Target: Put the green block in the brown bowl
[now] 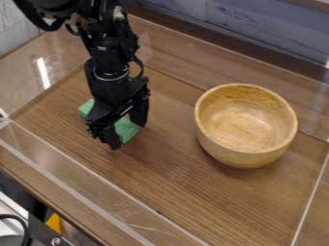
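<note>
- Matte green block [126,129], partly hidden beneath the claw
- Round wooden brown bowl [244,125], smooth-rimmed
- Black claw [115,133] pointing down, spread wide, no grip visible

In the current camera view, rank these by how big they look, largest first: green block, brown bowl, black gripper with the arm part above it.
Largest: brown bowl and black gripper with its arm part, too alike in extent to rank.
Smallest: green block, partly hidden by the gripper.

Black robot arm [106,40], angular linked segments, small pale markings; dark, narrow gripper fingers [141,112]
</note>
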`<state>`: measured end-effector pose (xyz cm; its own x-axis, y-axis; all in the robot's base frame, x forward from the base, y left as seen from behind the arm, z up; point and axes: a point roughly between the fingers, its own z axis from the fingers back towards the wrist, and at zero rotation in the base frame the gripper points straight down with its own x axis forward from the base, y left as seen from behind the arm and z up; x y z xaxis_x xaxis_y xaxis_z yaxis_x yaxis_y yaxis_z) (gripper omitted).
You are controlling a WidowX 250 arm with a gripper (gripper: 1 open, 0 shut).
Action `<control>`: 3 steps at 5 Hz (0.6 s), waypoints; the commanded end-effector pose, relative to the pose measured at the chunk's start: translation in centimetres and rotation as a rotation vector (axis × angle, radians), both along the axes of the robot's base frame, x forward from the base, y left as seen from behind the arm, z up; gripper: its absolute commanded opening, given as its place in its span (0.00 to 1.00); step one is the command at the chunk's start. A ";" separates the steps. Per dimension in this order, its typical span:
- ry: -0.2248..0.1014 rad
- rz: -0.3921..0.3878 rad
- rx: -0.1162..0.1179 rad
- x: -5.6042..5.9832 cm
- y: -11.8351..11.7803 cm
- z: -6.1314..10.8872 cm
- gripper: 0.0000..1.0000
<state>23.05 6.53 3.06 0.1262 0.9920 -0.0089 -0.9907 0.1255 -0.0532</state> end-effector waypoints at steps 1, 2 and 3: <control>-0.064 0.020 0.018 0.8 0.3 1.5 1.00; -0.069 0.047 0.020 0.6 0.5 1.4 1.00; -0.073 0.030 0.023 0.9 1.3 1.5 1.00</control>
